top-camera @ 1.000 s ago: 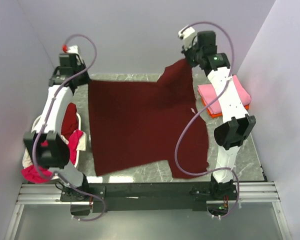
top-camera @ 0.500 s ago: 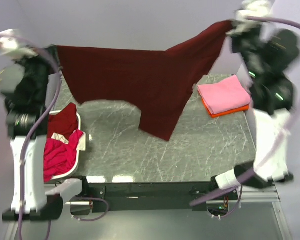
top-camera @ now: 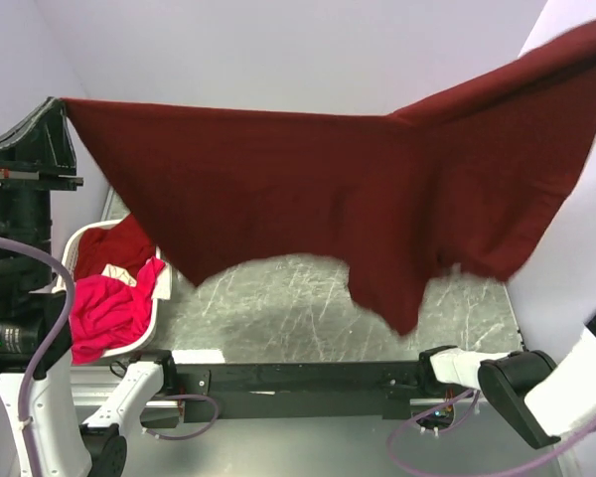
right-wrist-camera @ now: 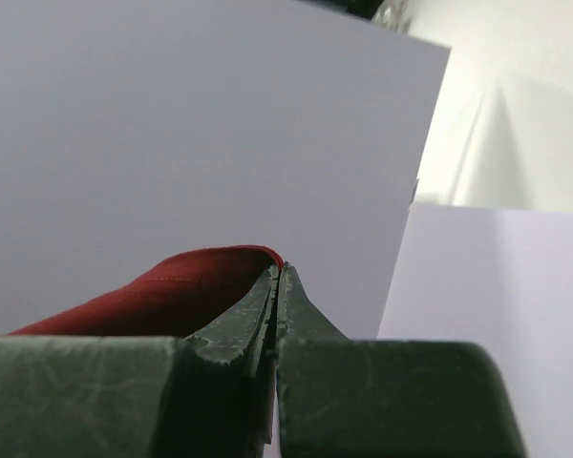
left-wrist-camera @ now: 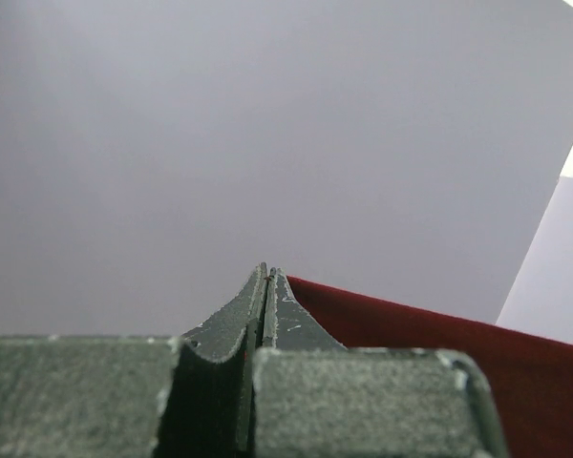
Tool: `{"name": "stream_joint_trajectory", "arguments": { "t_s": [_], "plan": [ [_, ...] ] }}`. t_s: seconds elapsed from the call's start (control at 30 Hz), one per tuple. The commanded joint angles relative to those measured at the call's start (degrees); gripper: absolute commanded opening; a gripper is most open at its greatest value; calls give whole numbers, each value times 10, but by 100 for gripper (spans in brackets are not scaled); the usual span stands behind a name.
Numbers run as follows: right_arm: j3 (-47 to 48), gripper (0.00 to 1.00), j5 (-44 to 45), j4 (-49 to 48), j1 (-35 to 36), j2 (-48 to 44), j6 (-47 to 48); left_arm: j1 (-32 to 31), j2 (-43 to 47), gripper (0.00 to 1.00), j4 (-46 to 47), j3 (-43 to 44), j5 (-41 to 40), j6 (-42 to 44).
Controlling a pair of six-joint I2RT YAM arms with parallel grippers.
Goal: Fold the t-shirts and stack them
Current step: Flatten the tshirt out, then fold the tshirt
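Observation:
The large dark maroon t-shirt (top-camera: 328, 199) hangs spread in the air above the table, stretched between both arms. My left gripper (top-camera: 58, 107) is raised at the upper left, shut on one corner of it; in the left wrist view the jaws (left-wrist-camera: 267, 277) are pressed together with maroon cloth (left-wrist-camera: 439, 353) running off to the right. My right gripper (right-wrist-camera: 279, 272) is shut on the other end, the cloth's hem (right-wrist-camera: 172, 286) curling over its left finger. In the top view the right gripper lies past the upper right edge. A magenta t-shirt (top-camera: 109, 313) lies in the basket.
The white basket (top-camera: 76, 240) stands at the table's left edge, also holding dark red cloth (top-camera: 119, 248). The grey marble table (top-camera: 298, 298) shows below the hanging shirt. The right arm's lower links (top-camera: 517, 383) lean out at the bottom right. Pale walls stand close on both sides.
Both arms have swung up and toward the camera, lifting the maroon t-shirt off the table into a wide hanging sheet. It now hides the pink and orange stack.

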State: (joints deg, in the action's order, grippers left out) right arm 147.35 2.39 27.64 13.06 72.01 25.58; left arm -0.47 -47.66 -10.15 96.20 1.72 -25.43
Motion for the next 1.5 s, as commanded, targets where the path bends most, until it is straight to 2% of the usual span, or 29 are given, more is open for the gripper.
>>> {"name": "stream_joint_trajectory", "arguments": {
  "t_s": [0.0, 0.07, 0.13, 0.2, 0.23, 0.4, 0.5, 0.57, 0.63, 0.73, 0.8, 0.97, 1.3, 1.47],
  "plan": [
    [-49, 0, 22, -9, -6, 45, 9, 3, -2, 0, 8, -30, -10, -7],
    [-83, 0, 20, -17, -7, 49, 11, 3, -4, 0, 7, -78, -3, -15],
    [-152, 0, 14, -34, -13, 49, 5, 3, -11, 0, 11, -121, 4, -23],
    [-227, 0, -8, -51, -20, 59, -11, 3, -23, 0, 23, -200, 18, -27],
    [-250, 0, -20, -55, -26, 65, -17, 3, -41, 0, 37, -253, 21, -30],
    [-382, 0, -101, -108, -28, 167, -33, 3, -155, 0, 85, -360, 24, -32],
    [-363, 0, -130, -114, -27, 289, -42, 3, -281, 0, 83, -341, -13, -24],
    [-326, 0, -129, -101, -22, 395, -41, 3, -387, 0, 68, -285, -34, -14],
    [-250, 0, -118, -94, -16, 499, -33, 3, -493, 0, 43, -211, -51, 4],
    [-118, 0, -100, -55, -10, 594, -35, 3, -607, 0, 9, -137, -60, 19],
    [-69, 0, -90, -57, -6, 652, -36, 3, -646, 1, -5, -83, -61, 20],
    [-94, 0, -56, -115, -4, 659, -35, 3, -707, 0, -13, -18, -65, 40],
    [-153, 0, -127, -125, -12, 571, -76, 34, -694, 0, 0, 5, -61, 46],
    [-166, 0, -109, -121, -9, 557, -80, 35, -693, 0, -4, -7, -51, 57]
  ]
}}
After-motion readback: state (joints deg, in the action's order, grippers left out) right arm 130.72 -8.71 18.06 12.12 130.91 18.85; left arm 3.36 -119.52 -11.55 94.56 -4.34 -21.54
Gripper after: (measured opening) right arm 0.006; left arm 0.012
